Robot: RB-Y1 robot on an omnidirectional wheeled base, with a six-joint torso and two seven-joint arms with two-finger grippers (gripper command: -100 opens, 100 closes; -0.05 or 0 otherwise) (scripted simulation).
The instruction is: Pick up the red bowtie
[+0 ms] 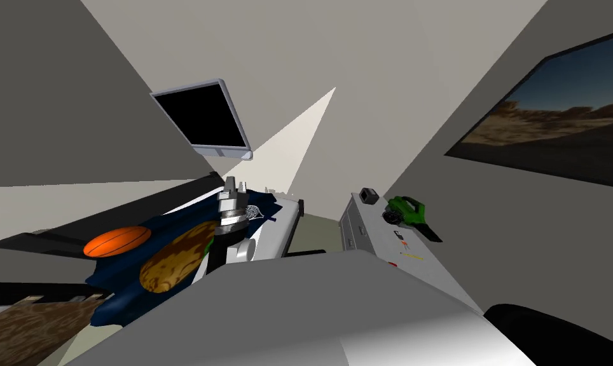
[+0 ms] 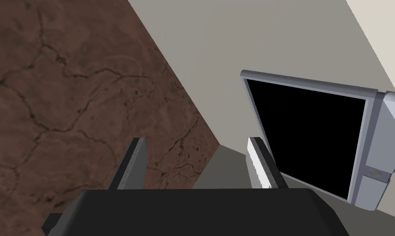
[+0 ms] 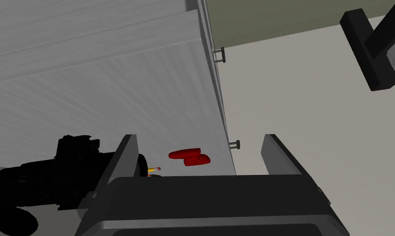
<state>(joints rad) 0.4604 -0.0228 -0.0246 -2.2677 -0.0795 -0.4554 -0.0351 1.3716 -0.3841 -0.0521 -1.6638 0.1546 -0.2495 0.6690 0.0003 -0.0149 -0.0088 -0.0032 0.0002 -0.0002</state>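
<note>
The red bowtie lies flat on a grey dresser top, close to its front edge. My right gripper hovers over it, open, and the bowtie shows in the gap between the fingers without touching them. In the head view the bowtie is a small red spot on the dresser to my right. My left gripper is raised above a bed with a navy cloth. Its fingers stand open and hold nothing.
A green and black power tool lies on the dresser, dark beside my right gripper, along with a pencil and a small black box. Drawer handles line the dresser front. An orange ball and a brown cushion rest on the bed.
</note>
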